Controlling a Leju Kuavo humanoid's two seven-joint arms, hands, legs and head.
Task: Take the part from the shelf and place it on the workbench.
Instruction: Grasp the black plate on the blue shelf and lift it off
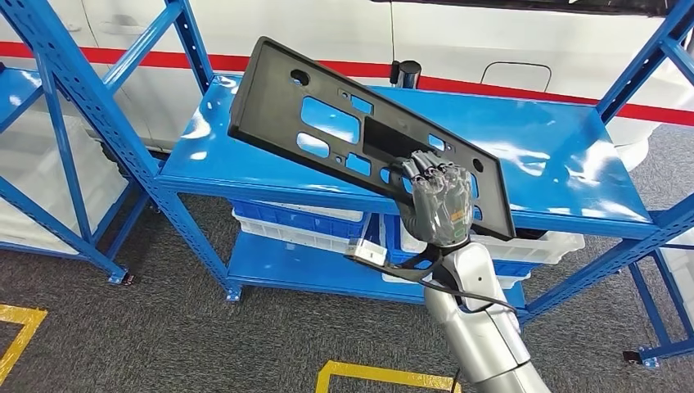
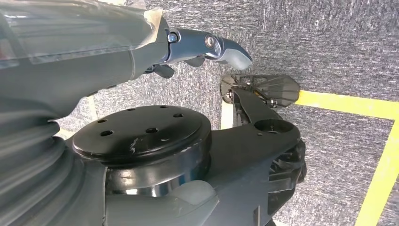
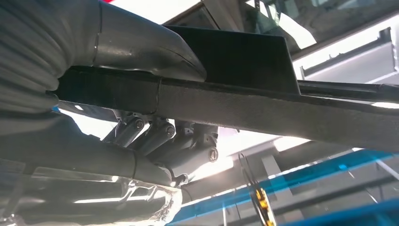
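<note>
The part is a long flat black plastic panel (image 1: 327, 115) with several cut-out holes. My right hand (image 1: 438, 203) grips it at its near edge and holds it tilted in the air above the blue shelf top (image 1: 532, 139), its far end raised to the left. In the right wrist view the panel's dark edge (image 3: 263, 113) runs across the picture, with the thumb on one face and the fingers (image 3: 188, 136) curled against the other. My left hand (image 2: 207, 49) hangs over grey carpet with its fingers apart and nothing in it.
The blue metal rack stands ahead, with white and blue bins (image 1: 303, 221) on its lower level. Blue uprights (image 1: 90, 131) rise at left and right. A white car with a red stripe (image 1: 491, 86) lies behind. Yellow floor tape (image 1: 376, 375) marks the grey carpet near me.
</note>
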